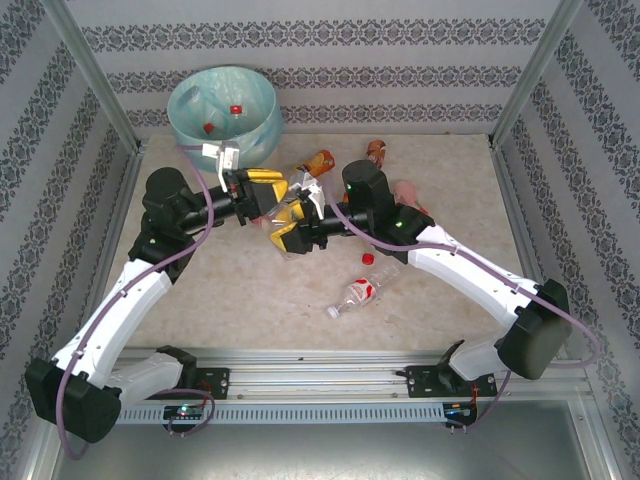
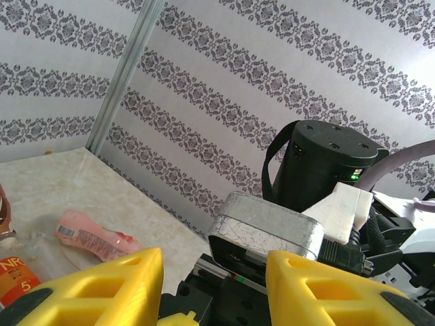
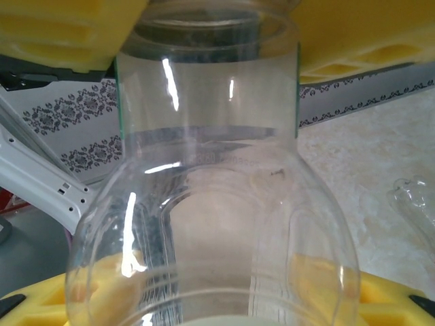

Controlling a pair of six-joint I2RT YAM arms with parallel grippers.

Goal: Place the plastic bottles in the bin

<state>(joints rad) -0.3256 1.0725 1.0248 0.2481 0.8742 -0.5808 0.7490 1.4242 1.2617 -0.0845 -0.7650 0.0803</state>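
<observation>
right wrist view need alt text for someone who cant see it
A clear plastic bottle, seen very close, is held in the right gripper, its yellow fingers at the bottom. Yellow fingers of the left gripper flank the bottle's far end, beige table behind.

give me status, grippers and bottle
Right gripper shut on clear bottle. Left gripper flanks its far end, grip unconfirmed. Bin far left, bottles inside. Loose bottle on table, out of the way.

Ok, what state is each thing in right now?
bin: upright, some bottles inside
right gripper: shut on the clear bottle
left gripper: jaws apart, clear bottle's far end between
pink bottle: lying on its side
red-labelled bottle: lying on its side
orange bottle: lying on its side
</observation>
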